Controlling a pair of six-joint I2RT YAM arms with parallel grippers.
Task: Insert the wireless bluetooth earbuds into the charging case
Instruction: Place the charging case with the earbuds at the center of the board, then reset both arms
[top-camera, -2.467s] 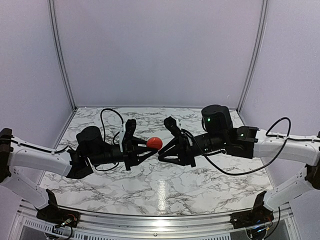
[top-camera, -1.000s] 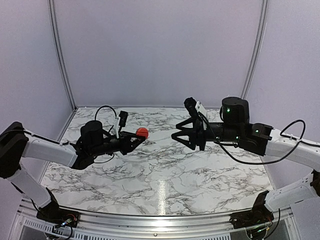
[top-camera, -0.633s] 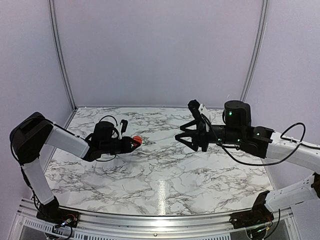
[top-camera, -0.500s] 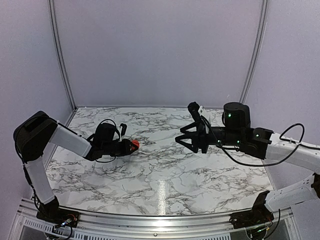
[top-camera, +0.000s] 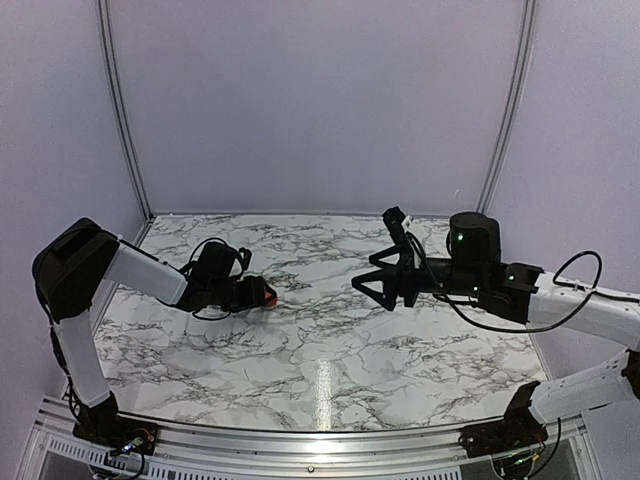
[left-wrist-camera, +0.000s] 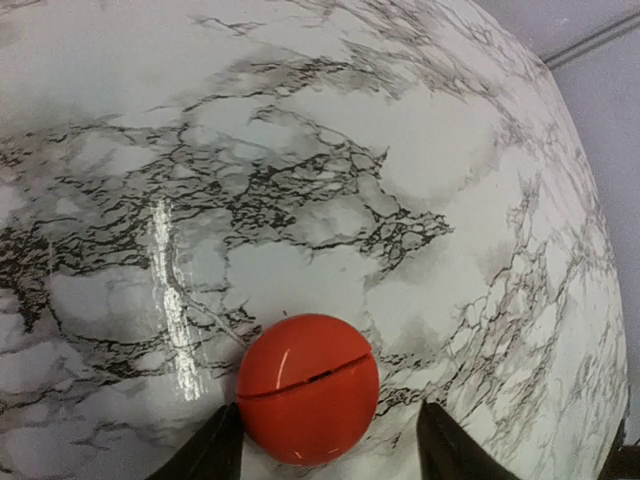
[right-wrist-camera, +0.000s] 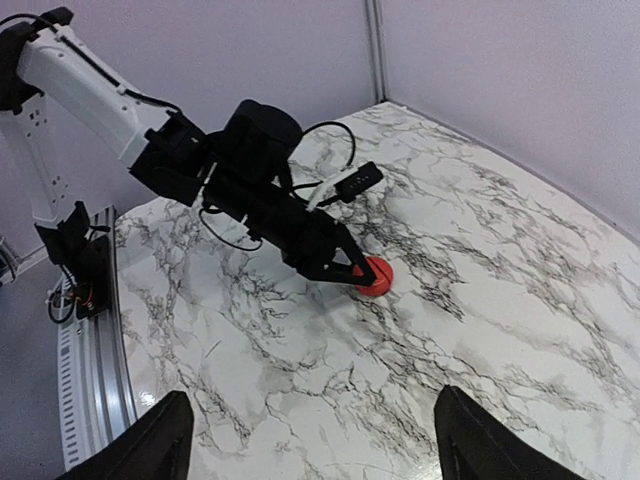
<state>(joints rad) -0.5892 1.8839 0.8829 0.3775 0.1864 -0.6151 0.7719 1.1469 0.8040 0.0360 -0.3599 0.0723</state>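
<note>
The charging case (left-wrist-camera: 308, 388) is a round red puck with its lid shut, a thin seam across it. It rests on the marble table (top-camera: 330, 340) at the left, also seen as the case (top-camera: 267, 297) from above and the case (right-wrist-camera: 377, 275) from the right wrist. My left gripper (left-wrist-camera: 330, 442) is low over the table and open, with the case between its fingertips; the left one is close against it and a gap shows on the right. My right gripper (top-camera: 372, 252) hovers at mid-right, open wide and empty. The earbuds are out of view.
Pale purple booth walls (top-camera: 320, 100) close the table on three sides. The left arm (right-wrist-camera: 90, 85) reaches in from the left, with a cable loop (top-camera: 208, 250) by its wrist. A metal rail (top-camera: 300, 450) runs along the near edge.
The left arm swung left and down, setting the case on the table, and its jaws opened off it. The right gripper drew back to the right and opened wider.
</note>
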